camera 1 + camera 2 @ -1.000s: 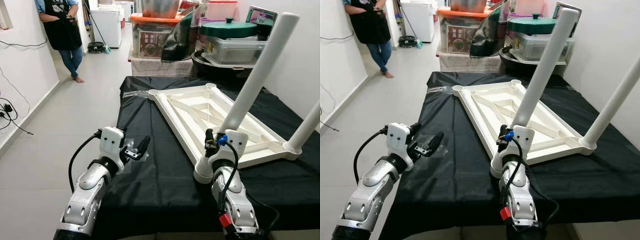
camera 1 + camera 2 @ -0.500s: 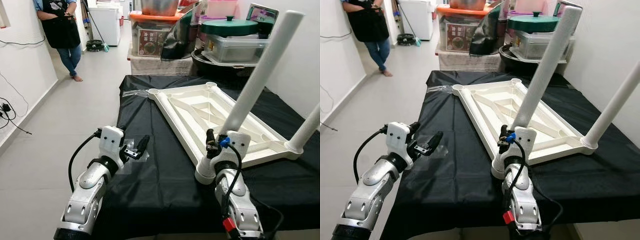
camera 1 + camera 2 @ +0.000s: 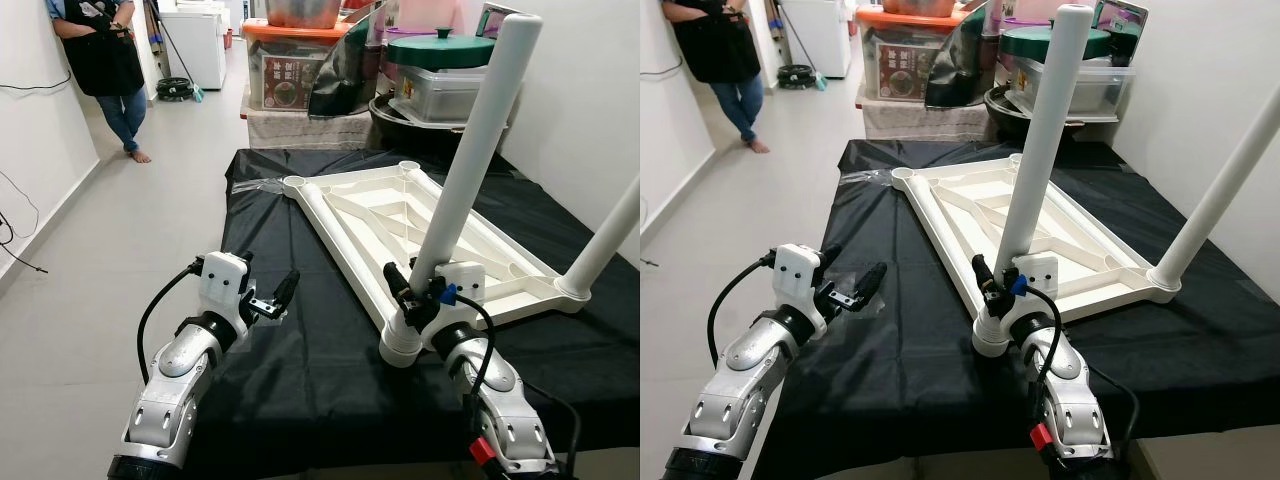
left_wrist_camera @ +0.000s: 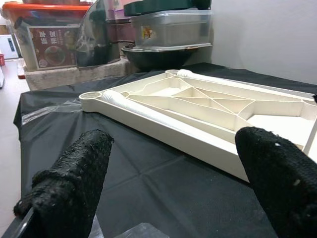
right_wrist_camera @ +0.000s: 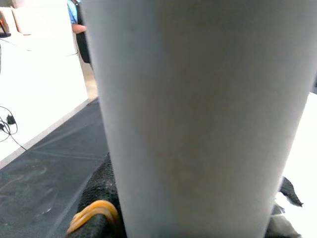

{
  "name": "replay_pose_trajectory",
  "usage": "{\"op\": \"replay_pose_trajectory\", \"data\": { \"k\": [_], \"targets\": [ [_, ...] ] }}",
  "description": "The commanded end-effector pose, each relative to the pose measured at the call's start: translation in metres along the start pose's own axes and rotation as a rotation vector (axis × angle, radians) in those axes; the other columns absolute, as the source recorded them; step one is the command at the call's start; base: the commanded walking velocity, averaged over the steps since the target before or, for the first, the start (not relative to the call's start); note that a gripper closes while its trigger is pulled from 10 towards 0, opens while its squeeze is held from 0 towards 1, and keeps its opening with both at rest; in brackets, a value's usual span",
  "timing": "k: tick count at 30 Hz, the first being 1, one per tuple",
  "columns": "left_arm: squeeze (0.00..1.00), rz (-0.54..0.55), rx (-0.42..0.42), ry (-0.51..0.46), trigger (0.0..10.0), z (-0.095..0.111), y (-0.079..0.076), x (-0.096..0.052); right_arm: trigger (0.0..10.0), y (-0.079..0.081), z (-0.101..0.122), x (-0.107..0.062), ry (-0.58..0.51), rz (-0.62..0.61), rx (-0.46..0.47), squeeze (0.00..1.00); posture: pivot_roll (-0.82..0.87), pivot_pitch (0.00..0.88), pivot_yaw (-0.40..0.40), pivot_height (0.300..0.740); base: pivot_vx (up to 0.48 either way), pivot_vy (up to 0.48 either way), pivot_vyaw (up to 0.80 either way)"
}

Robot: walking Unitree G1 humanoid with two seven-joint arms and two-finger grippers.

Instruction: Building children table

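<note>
Evidently, a stiff, light, smooth plastic leg is clamped low by the right gripper, seated at the inverted tabletop's near corner; the left gripper is held apart.

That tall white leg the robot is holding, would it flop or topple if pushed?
The white leg looks like stiff plastic tubing, so probably no flopping. Standing tilted in the tabletop corner socket with the right gripper around it, it might wobble if not seated.

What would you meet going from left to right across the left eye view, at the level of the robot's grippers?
Left gripper → near table leg, held low down by the right gripper → far table leg at the tabletop's right corner.
</note>
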State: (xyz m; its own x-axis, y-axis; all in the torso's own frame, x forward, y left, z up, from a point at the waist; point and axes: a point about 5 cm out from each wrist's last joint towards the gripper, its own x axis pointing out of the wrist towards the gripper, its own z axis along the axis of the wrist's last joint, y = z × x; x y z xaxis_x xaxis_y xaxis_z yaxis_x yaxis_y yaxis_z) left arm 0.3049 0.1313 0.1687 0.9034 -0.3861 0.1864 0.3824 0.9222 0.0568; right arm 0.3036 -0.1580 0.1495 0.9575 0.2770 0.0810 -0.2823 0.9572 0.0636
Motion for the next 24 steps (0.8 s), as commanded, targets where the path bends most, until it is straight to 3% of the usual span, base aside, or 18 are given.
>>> {"op": "replay_pose_trajectory", "data": {
  "k": [1, 5, 9, 15, 21, 24],
  "targets": [
    [0.00, 0.001, 0.007, 0.022, 10.0, -0.005, 0.002, -0.001, 10.0, 0.015, -0.031, -0.006, 0.118, 0.083, 0.105, 0.00, 0.05, 0.000, -0.067, 0.740, 0.000, 0.000, 0.00],
    [0.00, -0.004, 0.005, 0.029, 10.0, -0.005, 0.003, -0.001, 10.0, 0.023, -0.031, -0.010, 0.103, 0.172, 0.149, 0.00, 0.05, 0.000, -0.064, 0.740, 0.000, 0.000, 0.00],
    [0.00, -0.005, 0.001, 0.034, 10.0, -0.006, 0.003, -0.001, 10.0, 0.041, -0.023, -0.018, 0.095, 0.352, 0.221, 0.00, 0.05, 0.000, -0.064, 0.740, 0.000, 0.000, 0.00],
    [0.00, -0.004, 0.001, 0.037, 10.0, -0.007, 0.003, -0.001, 10.0, 0.060, -0.025, -0.028, 0.137, 0.499, 0.171, 0.00, 0.05, 0.000, -0.066, 0.740, 0.000, 0.000, 0.00],
    [0.00, 0.001, 0.004, 0.037, 10.0, -0.007, 0.004, -0.001, 10.0, 0.059, -0.033, -0.031, 0.171, 0.514, 0.124, 0.00, 0.06, 0.000, -0.072, 0.740, 0.000, 0.000, 0.00],
    [0.00, 0.009, 0.008, 0.038, 10.0, -0.007, 0.006, -0.002, 10.0, 0.048, -0.033, -0.025, 0.183, 0.510, 0.060, 0.00, 0.06, 0.000, -0.074, 0.740, 0.000, 0.000, 0.00]
  ]
}}
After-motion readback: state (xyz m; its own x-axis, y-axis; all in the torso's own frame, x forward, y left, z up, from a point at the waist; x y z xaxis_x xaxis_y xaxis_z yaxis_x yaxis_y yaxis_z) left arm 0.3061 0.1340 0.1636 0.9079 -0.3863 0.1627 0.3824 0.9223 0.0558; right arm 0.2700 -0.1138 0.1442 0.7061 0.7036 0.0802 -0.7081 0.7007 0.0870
